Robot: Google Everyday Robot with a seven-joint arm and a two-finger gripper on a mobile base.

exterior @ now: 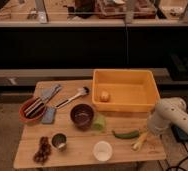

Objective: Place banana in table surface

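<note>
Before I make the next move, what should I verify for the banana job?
1. Is the banana lying on the table surface, near the front right corner? ok.
2. Is the gripper at the banana's far end, by the right edge? ok.
3. Is there a grip on the banana? cannot tell.
4. Is the green pod apart from the banana? cannot tell, they lie close.
5. Is the yellow bin clear of the banana? ok.

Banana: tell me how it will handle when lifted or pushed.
The banana looks small and slim, so probably light. Its elongated shape suggests it would pivot rather than roll. It lies near the edge of the table surface, beside the gripper, so a push might drop it.
</note>
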